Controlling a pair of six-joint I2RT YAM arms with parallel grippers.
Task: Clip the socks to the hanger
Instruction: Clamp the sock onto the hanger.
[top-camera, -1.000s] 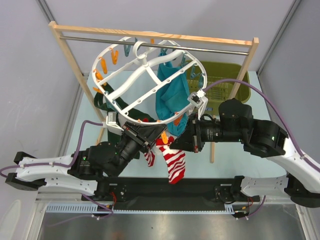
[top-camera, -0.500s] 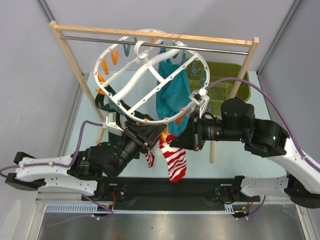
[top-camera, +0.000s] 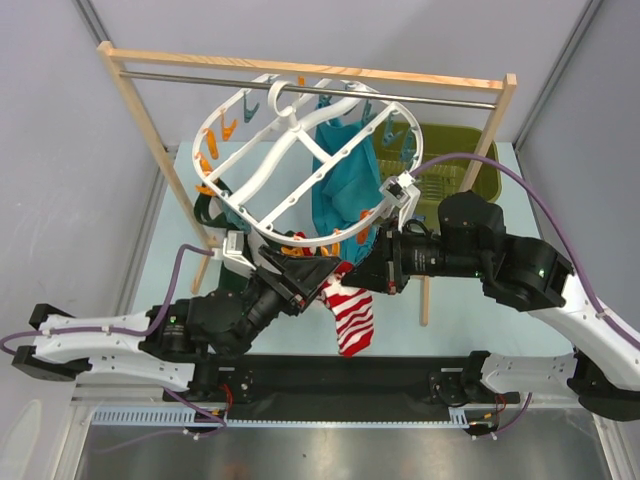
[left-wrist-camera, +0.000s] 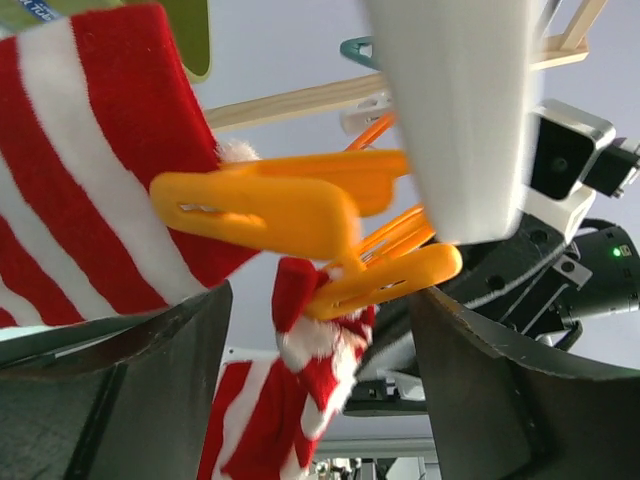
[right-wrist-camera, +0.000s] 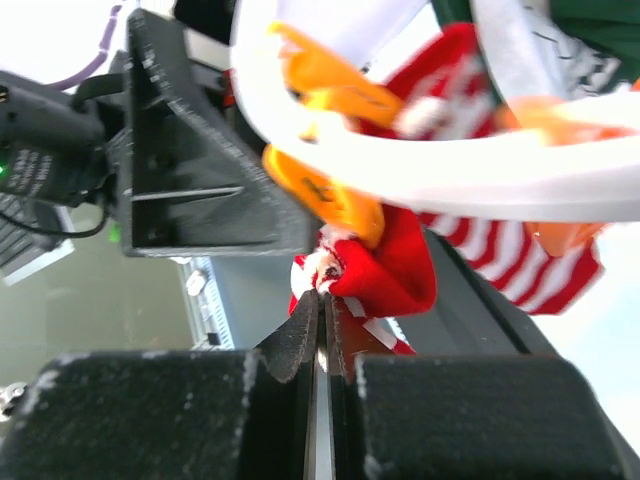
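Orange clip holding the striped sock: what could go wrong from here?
1. The right gripper is shut on the sock cuff beside the orange clip; pulling back shut could yank it out.
2. The left gripper, open, straddles that clip; a sideways exit might snag it and swing the tilted hanger.

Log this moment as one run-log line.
left hand: open, facing orange plastic clips | right hand: shut on red-and-white striped fabric sock | sock: hanging below round white plastic hanger
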